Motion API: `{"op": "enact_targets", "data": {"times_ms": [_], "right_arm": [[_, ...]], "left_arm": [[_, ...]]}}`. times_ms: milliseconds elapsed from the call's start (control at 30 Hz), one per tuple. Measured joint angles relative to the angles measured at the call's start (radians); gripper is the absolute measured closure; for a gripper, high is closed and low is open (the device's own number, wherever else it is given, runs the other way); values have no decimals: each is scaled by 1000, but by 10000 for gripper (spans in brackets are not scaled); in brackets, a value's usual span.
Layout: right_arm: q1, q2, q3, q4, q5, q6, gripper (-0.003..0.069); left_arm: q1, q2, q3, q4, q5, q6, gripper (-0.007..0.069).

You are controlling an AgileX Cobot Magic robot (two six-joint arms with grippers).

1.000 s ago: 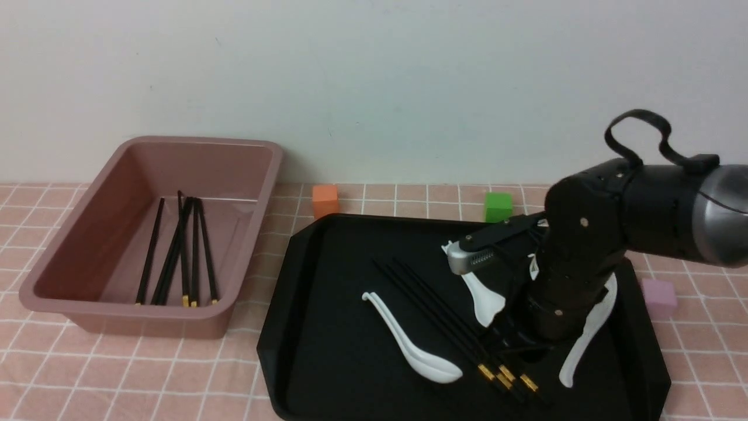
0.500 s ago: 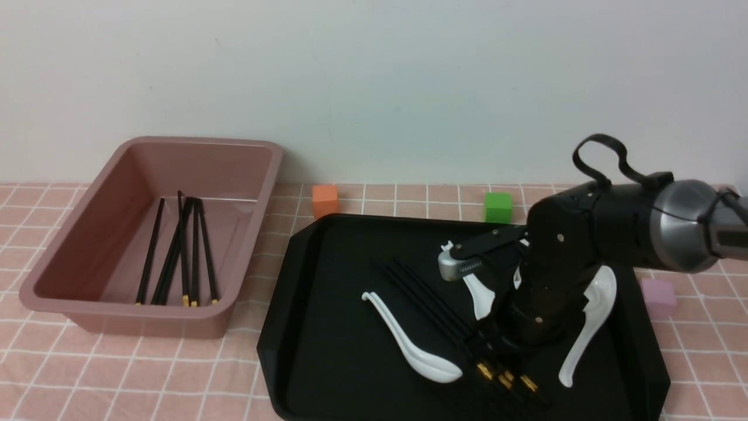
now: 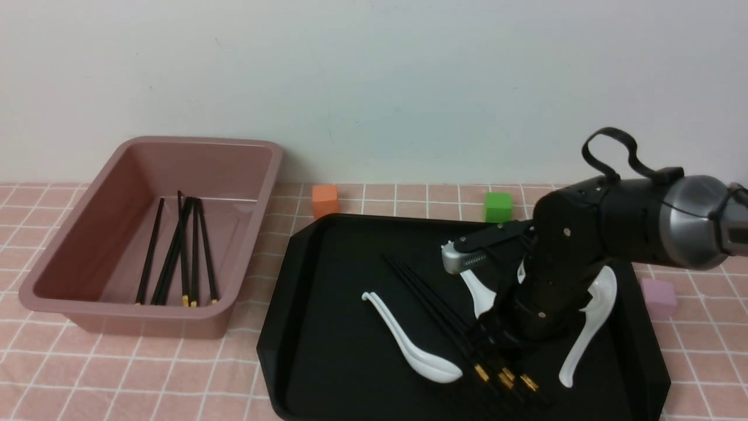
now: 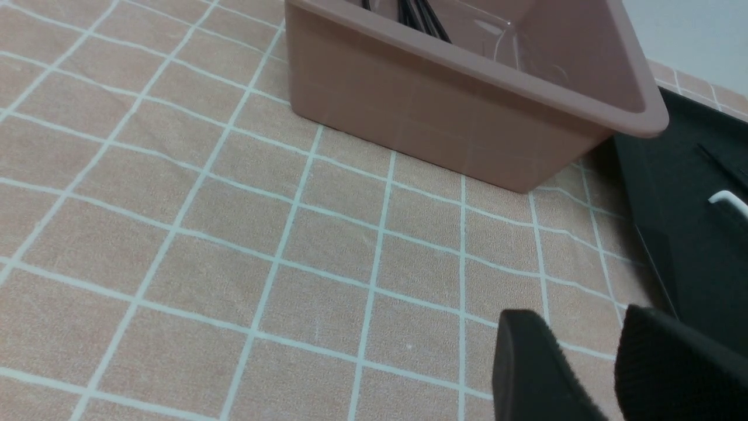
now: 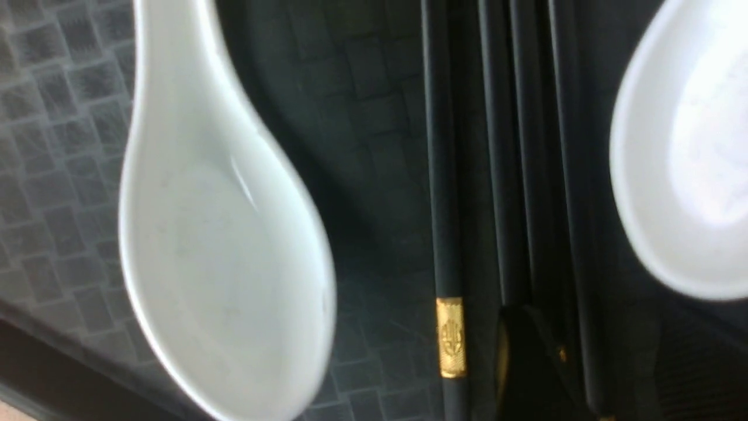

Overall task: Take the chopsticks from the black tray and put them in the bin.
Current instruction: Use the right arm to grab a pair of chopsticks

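Since its own wrist hides the tips of the right gripper (image 3: 495, 346), can't tell if it's pinching the chopsticks (image 3: 432, 313) on the black tray (image 3: 327, 362); left gripper (image 4: 575, 327), half cropped, has fingers apart.

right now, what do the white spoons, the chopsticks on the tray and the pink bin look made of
White spoons: probably glazed ceramic, glossy with bright highlights. Chopsticks: matte black, wood or plastic, hard to say; the gold band looks like shiny foil or paint. Bin: likely moulded plastic, with smooth dusty-pink walls, a rolled rim and a faint sheen.
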State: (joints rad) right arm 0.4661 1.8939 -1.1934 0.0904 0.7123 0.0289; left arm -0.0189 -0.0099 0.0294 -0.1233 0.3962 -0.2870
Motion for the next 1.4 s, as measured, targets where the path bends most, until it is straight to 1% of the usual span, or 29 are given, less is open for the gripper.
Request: {"op": "enact_targets", "data": {"times_ms": [400, 833, 1167, 1400], "right_arm": [[0, 21, -2, -49, -19, 21, 341], [4, 33, -9, -16, -2, 21, 341], [14, 43, -9, -44, 12, 21, 341], [14, -6, -3, -45, 39, 27, 341]], "left_arm": [[0, 0, 0, 0, 0, 0, 386], [0, 0, 0, 0, 0, 0, 386], [0, 0, 0, 0, 0, 0, 386], [0, 0, 0, 0, 0, -1, 386]]}}
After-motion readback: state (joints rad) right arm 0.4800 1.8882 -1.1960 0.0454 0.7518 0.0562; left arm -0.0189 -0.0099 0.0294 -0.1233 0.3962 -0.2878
